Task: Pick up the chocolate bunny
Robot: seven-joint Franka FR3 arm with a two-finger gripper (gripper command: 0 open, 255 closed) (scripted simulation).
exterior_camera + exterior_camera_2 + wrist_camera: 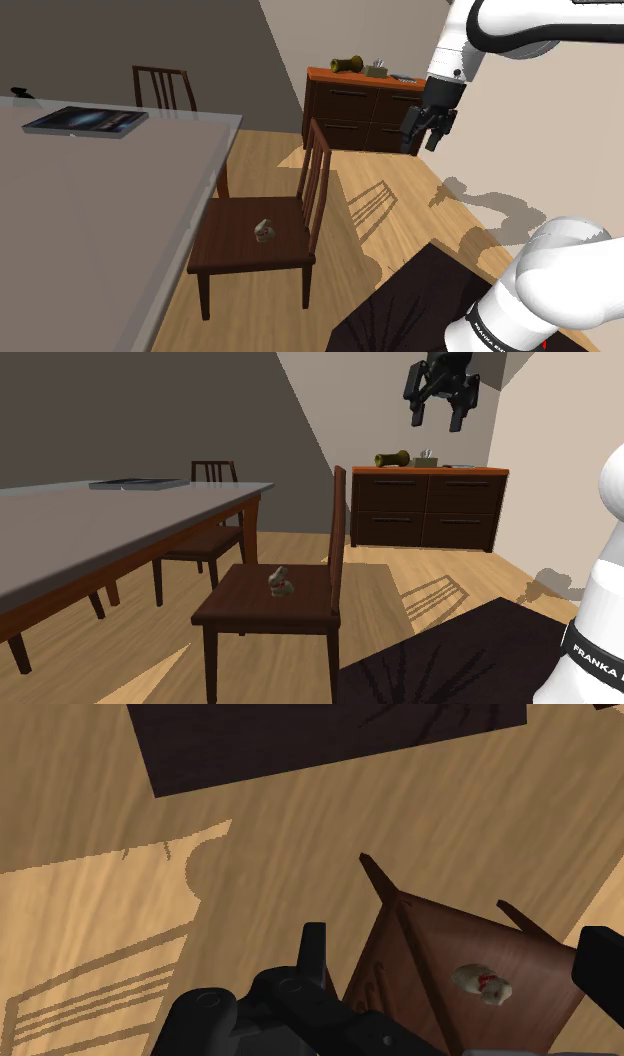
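Arm (598, 652) says FRANKA. Claw (426, 140) hangs wide open, holding nothing, way up above the chocolate bunny (280, 582) on the chair seat (250, 610).

White arm (510, 25) reaches high — tool (440, 414) points down, jaws spread, clasping nothing.

White Franka arm, black hand.
The arm (570, 270) is glossy white, made of rounded, bulbous links with dark joints between them. A black band (595, 650) rings one link and carries white lettering that reads "FRANKA". The last link is a slim white cylinder. The gripper (438, 418) is all black and boxy, with two flat, square-ended fingers (314, 949) and rounded black housings at its base.
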